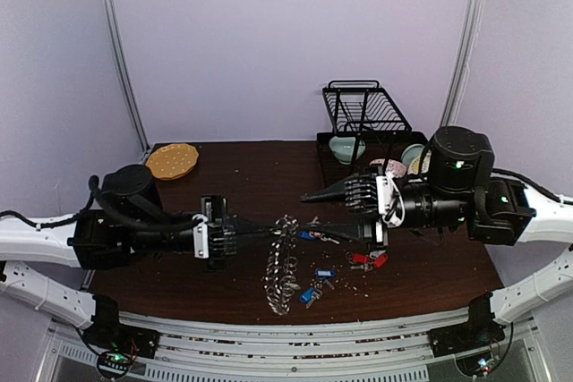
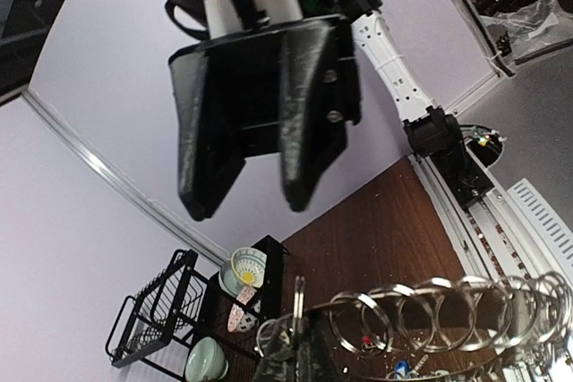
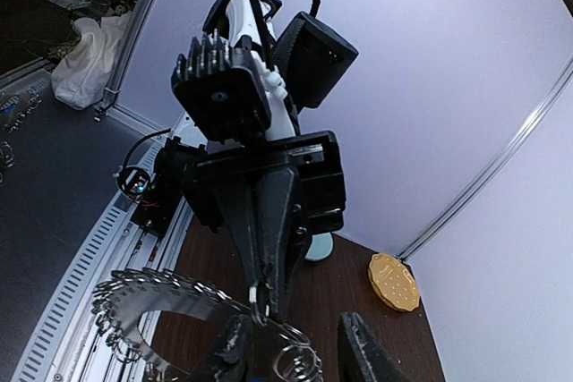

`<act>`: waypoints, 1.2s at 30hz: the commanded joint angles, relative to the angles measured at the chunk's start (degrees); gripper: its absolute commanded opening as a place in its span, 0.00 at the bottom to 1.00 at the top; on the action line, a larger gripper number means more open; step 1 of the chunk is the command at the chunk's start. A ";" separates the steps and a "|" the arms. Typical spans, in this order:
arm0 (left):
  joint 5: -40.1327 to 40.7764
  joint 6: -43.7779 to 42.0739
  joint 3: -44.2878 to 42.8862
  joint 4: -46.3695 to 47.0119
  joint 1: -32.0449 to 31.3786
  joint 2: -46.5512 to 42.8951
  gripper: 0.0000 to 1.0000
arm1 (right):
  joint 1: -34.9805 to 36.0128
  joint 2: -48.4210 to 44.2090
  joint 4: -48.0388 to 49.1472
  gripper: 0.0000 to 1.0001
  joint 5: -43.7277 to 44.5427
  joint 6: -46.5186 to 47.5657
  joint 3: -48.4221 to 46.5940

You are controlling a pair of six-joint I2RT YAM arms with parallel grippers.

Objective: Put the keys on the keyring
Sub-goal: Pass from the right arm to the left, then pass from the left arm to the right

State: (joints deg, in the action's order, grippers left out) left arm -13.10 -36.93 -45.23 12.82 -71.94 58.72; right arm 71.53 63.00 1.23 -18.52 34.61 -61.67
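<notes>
The keyring (image 1: pixel 281 267) is a chain of linked silver split rings. It hangs from my left gripper (image 1: pixel 276 231) above the table. My left gripper is shut on one ring at its top end (image 2: pixel 297 297); the right wrist view shows its closed fingertips (image 3: pixel 265 300) pinching that ring. The chain runs right in the left wrist view (image 2: pixel 448 309). My right gripper (image 1: pixel 310 212) is open and empty, facing the left gripper with its fingers (image 2: pixel 300 181) spread, just right of the held ring. Keys with blue tags (image 1: pixel 310 293) and red tags (image 1: pixel 368 259) lie on the table under it.
A black dish rack (image 1: pixel 363 114) with bowls (image 1: pixel 345 148) stands at the back right. A tan round disc (image 1: pixel 172 160) lies at the back left. A pale blue plate (image 3: pixel 320 246) shows behind the left gripper. Small crumbs speckle the dark wooden table (image 1: pixel 251 185).
</notes>
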 commanded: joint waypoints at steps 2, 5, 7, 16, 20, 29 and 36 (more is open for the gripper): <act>13.00 11.96 -11.40 -11.04 -0.15 4.19 0.00 | -0.20 0.27 -3.36 0.33 5.50 -7.15 -3.53; 17.39 17.46 -14.27 -21.48 -0.14 5.52 0.00 | -2.81 0.95 -4.63 0.31 5.45 -10.04 -4.03; 19.00 21.10 -15.52 -26.87 -0.11 5.45 0.00 | -5.84 1.40 -3.85 0.31 1.57 -12.54 -3.22; 20.73 27.74 -21.73 -40.33 -0.08 6.55 0.00 | -9.86 12.66 -8.62 0.30 -7.67 -10.88 -10.42; 20.86 29.23 -23.18 -42.62 -0.12 7.45 0.00 | -10.01 15.88 -8.26 0.30 -12.90 -10.23 -11.38; 20.46 28.85 -22.62 -41.71 -0.13 7.09 0.00 | -10.40 19.37 -5.95 0.21 -17.26 -10.93 -11.55; 20.18 28.16 -22.34 -41.08 -0.13 6.95 0.00 | -10.39 20.84 -4.77 0.12 -16.61 -10.89 -11.57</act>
State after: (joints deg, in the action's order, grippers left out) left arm 6.96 -8.84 -66.28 -31.48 -72.07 66.11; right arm 61.43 83.29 -5.58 -34.09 23.94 -72.20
